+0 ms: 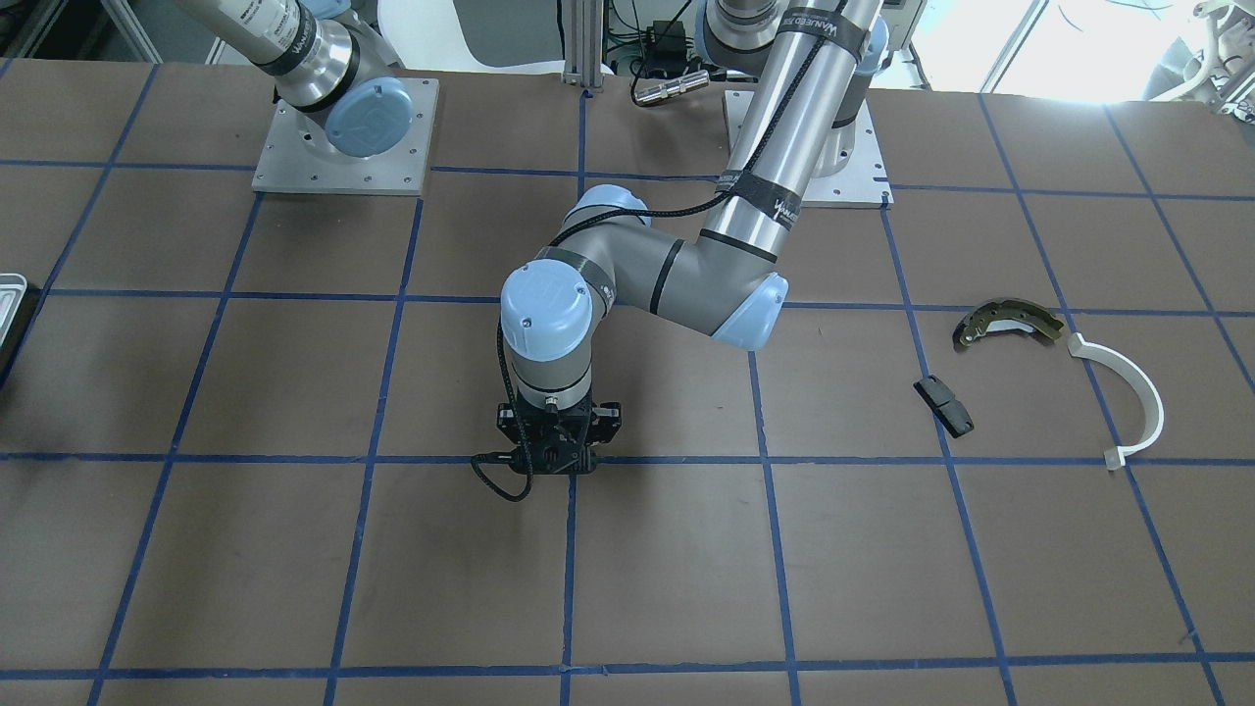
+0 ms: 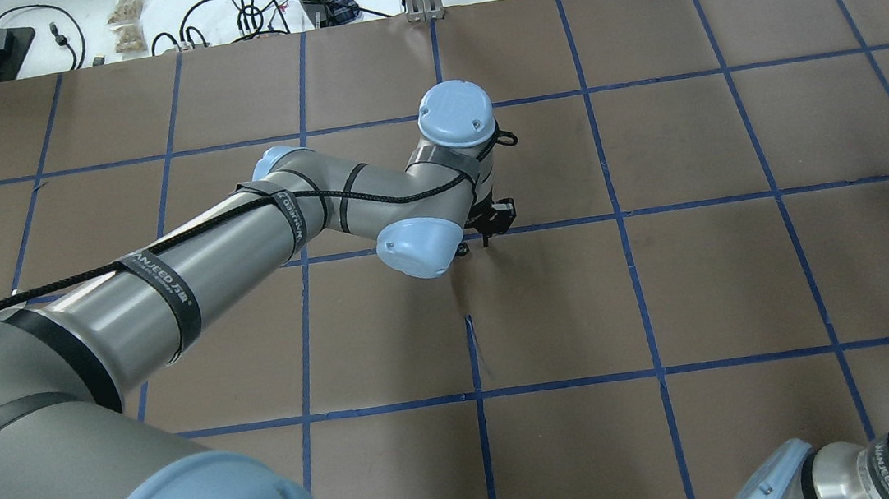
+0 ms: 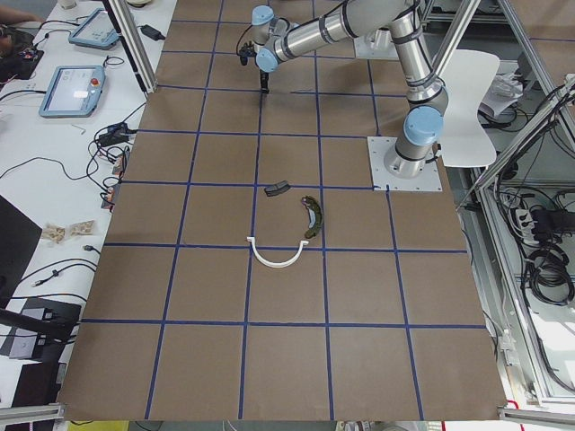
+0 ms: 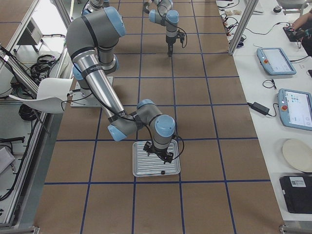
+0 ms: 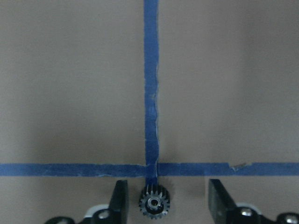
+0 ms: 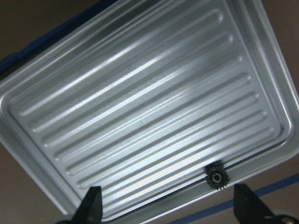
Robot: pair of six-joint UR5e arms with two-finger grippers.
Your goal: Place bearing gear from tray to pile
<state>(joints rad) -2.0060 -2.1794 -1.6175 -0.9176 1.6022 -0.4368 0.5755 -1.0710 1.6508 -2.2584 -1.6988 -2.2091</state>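
Observation:
A small black bearing gear (image 5: 154,204) lies on the table at a blue tape crossing. My left gripper (image 5: 168,196) stands open around it, with a gap on both sides; it is at mid-table (image 1: 559,461). A second black gear (image 6: 216,178) lies against the rim inside the ribbed silvery tray (image 6: 140,116). My right gripper (image 6: 170,207) hangs open just above the tray (image 4: 141,165). The pile lies apart on my left side: olive brake shoe (image 1: 1005,324), white plastic arc (image 1: 1128,392), black pad (image 1: 943,405).
The table is brown with a blue tape grid. The tray's corner shows at the view's left edge in the front view (image 1: 10,294). Two arm base plates (image 1: 343,137) sit at the robot's side. Tablets and cables lie on the side bench (image 4: 275,58).

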